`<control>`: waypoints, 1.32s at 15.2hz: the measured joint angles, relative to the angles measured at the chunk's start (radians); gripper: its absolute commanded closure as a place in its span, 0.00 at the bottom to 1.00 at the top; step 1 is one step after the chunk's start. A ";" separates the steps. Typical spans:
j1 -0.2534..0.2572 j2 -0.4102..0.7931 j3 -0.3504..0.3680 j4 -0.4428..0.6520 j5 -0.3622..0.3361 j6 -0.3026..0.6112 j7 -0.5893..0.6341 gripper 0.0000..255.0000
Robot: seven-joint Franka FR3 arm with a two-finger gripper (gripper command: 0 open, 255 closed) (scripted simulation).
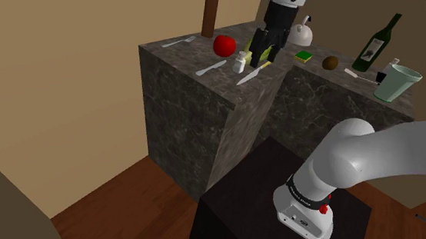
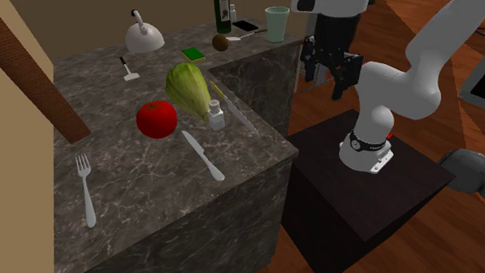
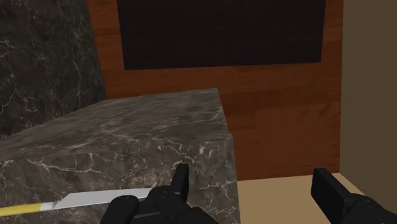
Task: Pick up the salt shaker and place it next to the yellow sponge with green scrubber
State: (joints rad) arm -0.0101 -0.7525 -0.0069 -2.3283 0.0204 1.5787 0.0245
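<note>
Taken from the second exterior view, near to far: a grey marbled L-shaped worktop (image 2: 152, 239), with a fork (image 2: 85, 193) nearest, by the left edge. Next comes a table knife (image 2: 202, 155), and a red tomato (image 2: 156, 119) left of its far end. Just past that knife's tip is the salt shaker (image 2: 217, 115), upright on its base, long axis vertical, cap end pointing up, pale body with a grey cap. It sits at the narrow tip of a lettuce head (image 2: 187, 86); touching or just beside, can't tell. A second knife (image 2: 238, 116) lies just right of the shaker along the worktop's right edge; the wrist view shows its yellow handle. Farther back is a kettle (image 2: 144, 34). Then the sponge (image 2: 194, 53), green side up, on the far stretch and well apart from the shaker. Beyond it are a brown fruit (image 2: 220, 43), a dark bottle (image 2: 222, 8) and a pale green cup (image 2: 277, 23). The gripper (image 2: 325, 83) hangs in the air by the worktop's right edge, right of the shaker and higher, not touching it, with the black stand (image 2: 381, 201) below. In the wrist view the fingers (image 3: 181, 181) are spread wide with nothing between them, over the worktop corner and wood floor (image 3: 280, 127).
</note>
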 measured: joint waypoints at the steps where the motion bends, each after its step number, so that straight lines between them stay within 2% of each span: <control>1: 0.000 0.000 0.000 0.000 0.000 0.000 0.000 0.00; 10: -0.037 0.171 -0.094 0.010 -0.108 0.200 -0.145 0.00; 20: -0.067 0.454 -0.195 0.139 -0.179 0.423 -0.301 0.00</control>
State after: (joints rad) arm -0.0770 -0.2980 -0.2015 -2.1891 -0.1583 2.0012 -0.2767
